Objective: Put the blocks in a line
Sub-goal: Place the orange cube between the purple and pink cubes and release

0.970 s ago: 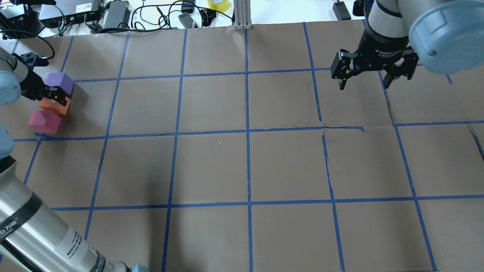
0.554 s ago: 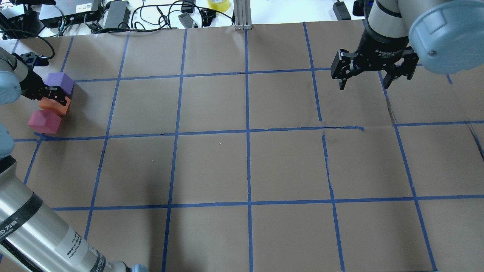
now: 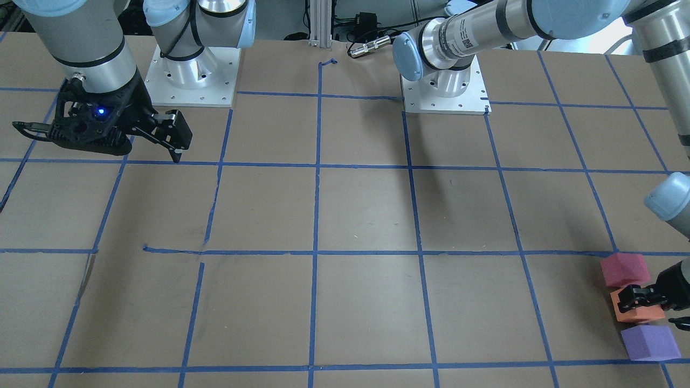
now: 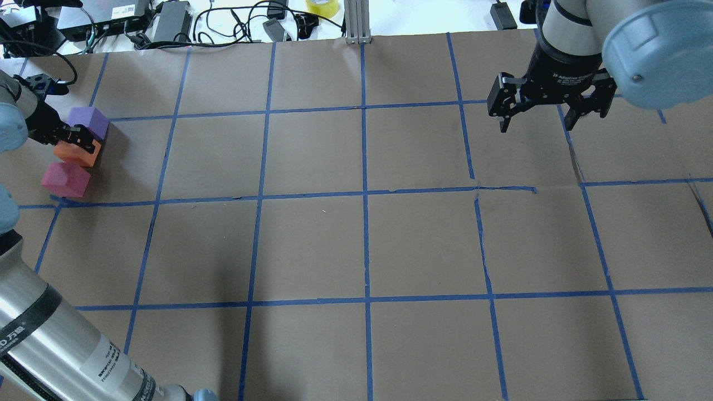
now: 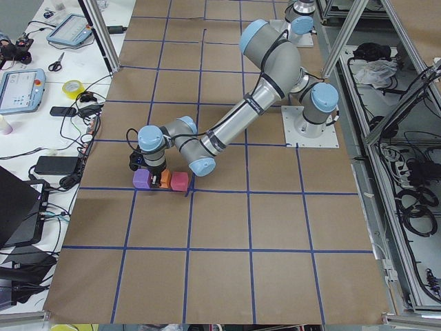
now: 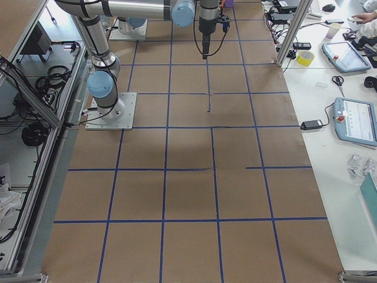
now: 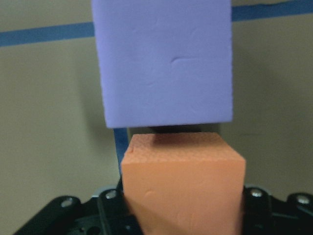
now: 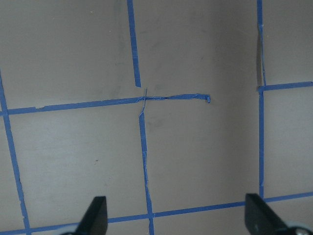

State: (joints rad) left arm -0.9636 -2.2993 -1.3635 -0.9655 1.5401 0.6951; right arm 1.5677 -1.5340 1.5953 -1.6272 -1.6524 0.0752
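Note:
Three foam cubes stand in a short row at the table's far left: purple block [image 4: 89, 120], orange block [image 4: 78, 154], pinkish-red block [image 4: 65, 179]. They also show in the front view as purple [image 3: 649, 343], orange [image 3: 640, 314] and pinkish-red [image 3: 623, 269]. My left gripper [image 4: 77, 140] reaches in low from the left edge and is shut on the orange block [image 7: 182, 186]. The purple block [image 7: 164, 61] sits just beyond it. My right gripper [image 4: 536, 127] hangs open and empty above the far right of the table, far from the blocks.
The brown paper table cover [image 4: 362, 245] carries a blue tape grid. Cables, power bricks and a tape roll [image 4: 322, 6] lie past the far edge. My left arm's forearm [image 4: 50, 340] crosses the near left corner.
My left gripper has shifted slightly left and away, and the orange block has moved a little with it. The right arm has not moved.

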